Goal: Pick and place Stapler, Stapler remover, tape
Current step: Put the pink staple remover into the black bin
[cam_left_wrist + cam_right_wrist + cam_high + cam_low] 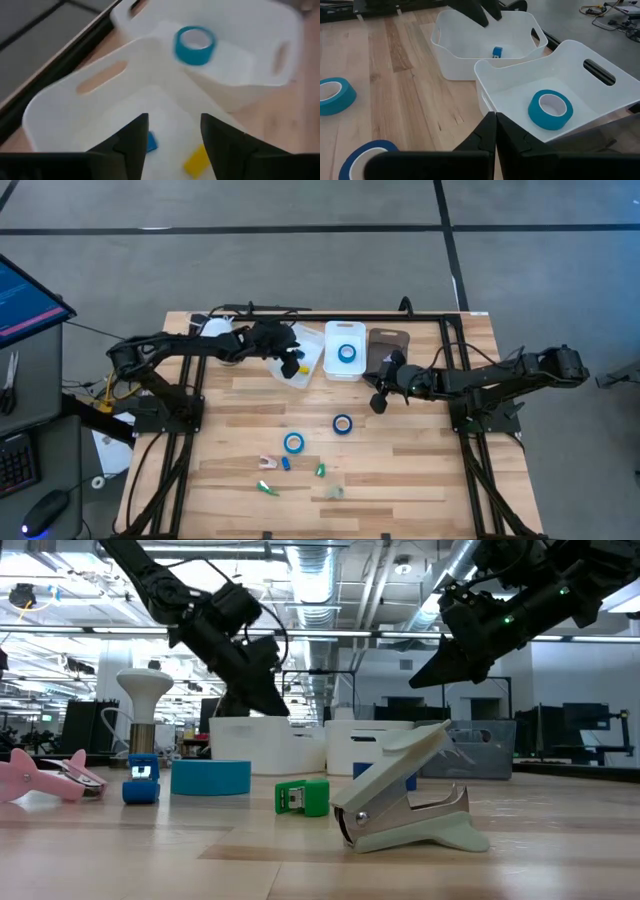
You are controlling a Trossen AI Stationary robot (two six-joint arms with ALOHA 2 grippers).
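Note:
My left gripper (172,135) is open and hovers over the left white bin (300,352), which holds a small blue piece (148,142) and a yellow piece (196,160). My right gripper (495,132) is shut and empty above the table, just near of the middle white bin (510,82). One blue tape roll (550,109) lies flat in that bin. Two more tape rolls (342,423) (293,442) lie flat on the table. A pale green staple remover (410,802) sits near the front edge. A pink remover (45,780), a small blue stapler (141,780) and a green one (303,797) lie beside it.
A dark bin (386,345) stands to the right of the two white ones along the far edge. Another green piece (265,488) lies near the front. Bare wood (420,460) shows at the near right of the table. A monitor (25,300) stands off the left side.

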